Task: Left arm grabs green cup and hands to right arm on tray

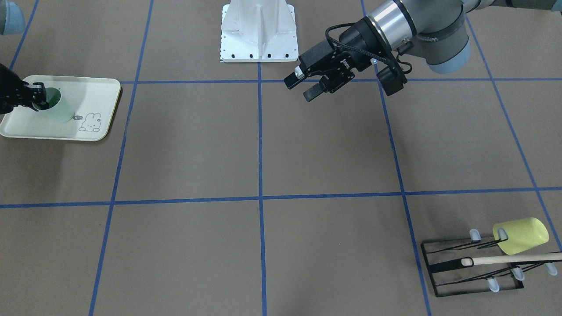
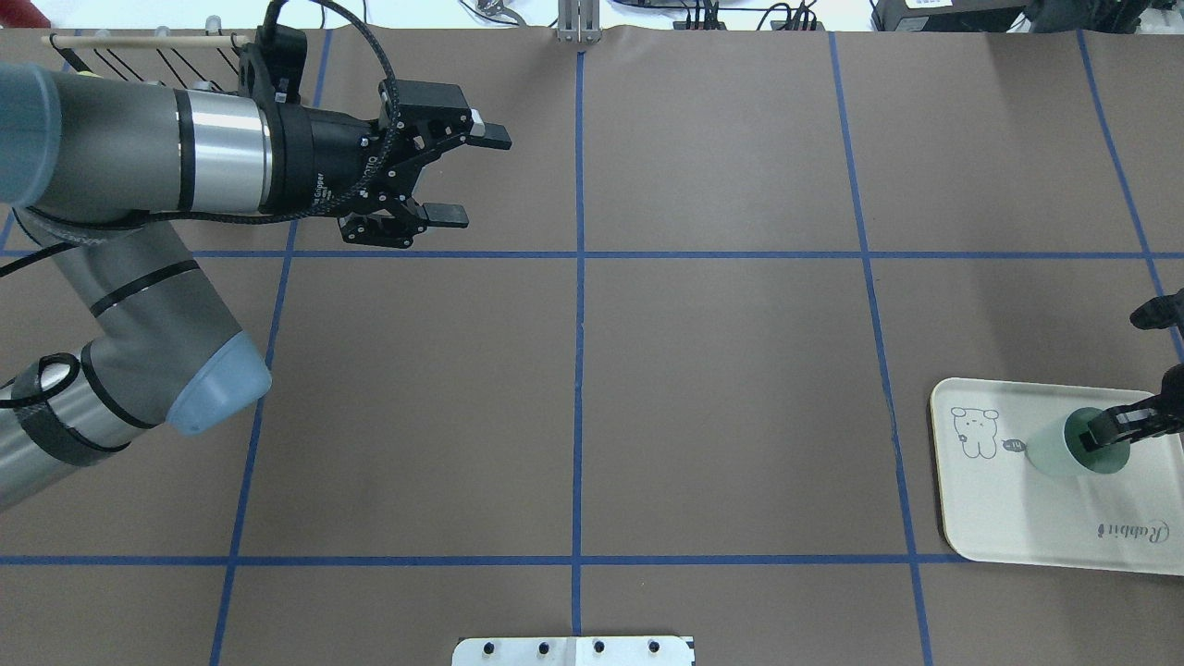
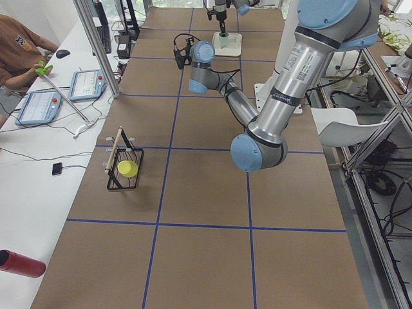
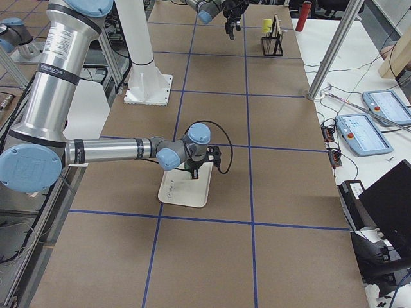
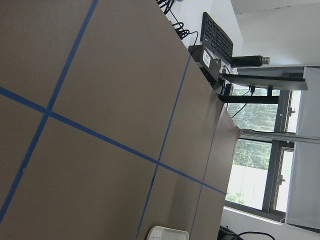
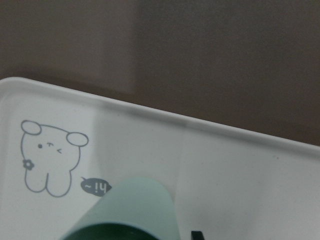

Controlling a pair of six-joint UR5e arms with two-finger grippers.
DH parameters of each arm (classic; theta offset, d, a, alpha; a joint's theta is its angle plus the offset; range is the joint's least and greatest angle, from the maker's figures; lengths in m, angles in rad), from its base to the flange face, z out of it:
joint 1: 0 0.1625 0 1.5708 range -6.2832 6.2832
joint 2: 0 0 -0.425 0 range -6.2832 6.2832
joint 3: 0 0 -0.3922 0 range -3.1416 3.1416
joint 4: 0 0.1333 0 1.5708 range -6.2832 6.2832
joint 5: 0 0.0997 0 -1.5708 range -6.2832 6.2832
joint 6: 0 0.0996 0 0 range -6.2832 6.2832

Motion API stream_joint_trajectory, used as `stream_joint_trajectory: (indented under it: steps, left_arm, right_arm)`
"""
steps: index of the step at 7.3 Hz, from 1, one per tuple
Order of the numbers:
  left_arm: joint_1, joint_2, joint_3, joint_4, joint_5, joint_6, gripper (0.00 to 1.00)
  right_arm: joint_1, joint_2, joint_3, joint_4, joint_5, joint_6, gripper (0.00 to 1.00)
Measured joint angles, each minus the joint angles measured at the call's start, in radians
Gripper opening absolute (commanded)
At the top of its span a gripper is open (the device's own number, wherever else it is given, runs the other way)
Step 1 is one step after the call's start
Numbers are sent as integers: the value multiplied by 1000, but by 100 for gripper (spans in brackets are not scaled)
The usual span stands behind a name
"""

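With the right gripper [image 2: 1105, 433], releases the rim of the green cup [image 2: 1054, 451]: fingers opening across the wall, one seemingly inside the dark mouth and the other outside. Has the cup at the tray [image 2: 1017, 532], just beside the rabbit drawing [image 2: 973, 433], upright with its mouth up. Cannot tell from any view whether the base touches the tray surface or hangs just above it. Leaves the left gripper [image 2: 470, 178] spread wide and empty, raised over the table's other half and well apart from the cup, on the side where the wire rack [image 1: 465, 267] bears the yellow-green cup [image 1: 522, 235]. Judged from that, counts the grab and the hand-over as done and puts the work at the final step, letting go of the cup. Calls next for finishing the release of the cup. Then needs the fingers drawn straight up, so the one inside the mouth clears the rim without dragging or tipping the light tumbler.
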Motion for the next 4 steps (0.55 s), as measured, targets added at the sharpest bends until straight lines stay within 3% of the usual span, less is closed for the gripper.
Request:
stream_joint_trajectory:
  steps: [4]
  left_arm:
    - [-76,14,-24,76,-57,79,100]
  right_arm:
    - [255,-54,126,-1,45,-9,100]
